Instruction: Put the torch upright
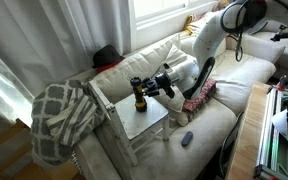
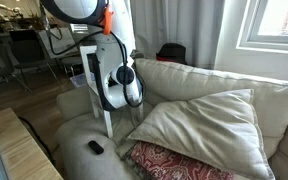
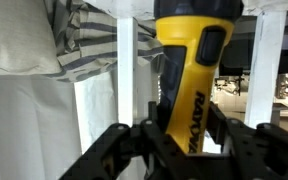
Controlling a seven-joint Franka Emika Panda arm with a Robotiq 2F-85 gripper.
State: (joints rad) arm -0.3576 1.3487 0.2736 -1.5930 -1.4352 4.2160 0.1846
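Claw [image 3: 184, 138] is clamped on the yellow body of the torch [image 3: 194, 70], fingers on both sides. In an exterior view, the torch stands upright, black head down, on the white chair [image 1: 152, 122], with a checked cloth [image 1: 64, 110] draped beside it.

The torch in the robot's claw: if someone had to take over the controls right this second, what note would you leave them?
Gripper: shut on the torch, fingers on either side of its yellow body.
Torch: upright in an exterior view, black head at the bottom, over the small white chair on the sofa.
Done: torch is vertical.
Left: check that its head actually rests on the chair, which I cannot tell from these views. Then open the gripper and back away without tipping it.
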